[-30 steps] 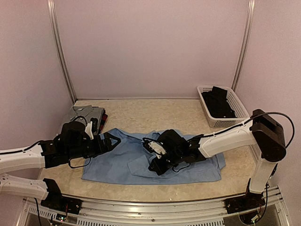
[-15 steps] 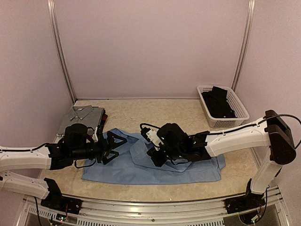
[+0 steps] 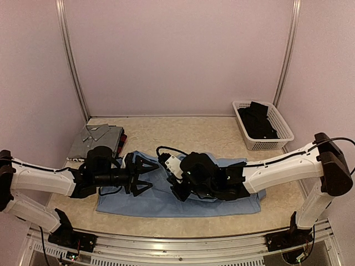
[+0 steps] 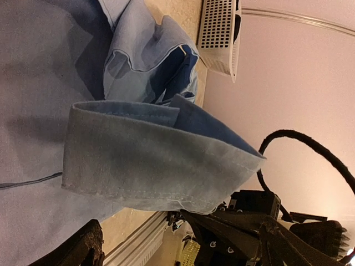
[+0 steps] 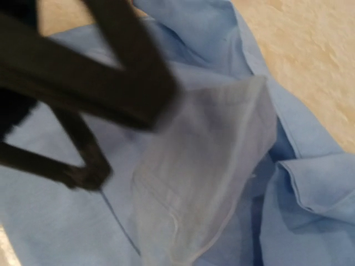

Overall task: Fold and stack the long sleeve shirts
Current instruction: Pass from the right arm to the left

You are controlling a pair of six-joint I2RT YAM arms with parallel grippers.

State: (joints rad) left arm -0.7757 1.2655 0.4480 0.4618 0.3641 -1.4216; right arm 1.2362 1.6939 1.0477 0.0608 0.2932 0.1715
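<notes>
- Centrally, near the near edge of the beige tabletop (image 3: 183, 133), one large light blue collared cloth shirt (image 3: 133, 202) lies spread flat, with one sleeve end raised off it.
- That stitched cuff (image 4: 150, 160) stands upright, folded into a loop, between the two grippers.
- The right gripper (image 3: 175, 187) has its fingers pressed together at the cuff's lower corner and holds it off the shirt body.
- The left gripper (image 3: 153, 178) faces the cuff from the left, its black fingers (image 4: 83, 249) spread wide. The cuff is just ahead of them, and I cannot tell whether they touch it.
- In the right wrist view the pale cuff hangs over the blue cloth beside blurred black fingers. I cannot tell whose they are.
- One grey folded collared shirt (image 3: 94, 138) lies by the left edge, towards the far left corner.
- A sliver of one red-and-black plaid shirt (image 3: 123, 138) shows at its right side.
- That makes three shirts.
- One white plastic mesh basket (image 3: 266, 145) sits in the far right corner, with dark cloth (image 3: 258, 122) in it.
</notes>
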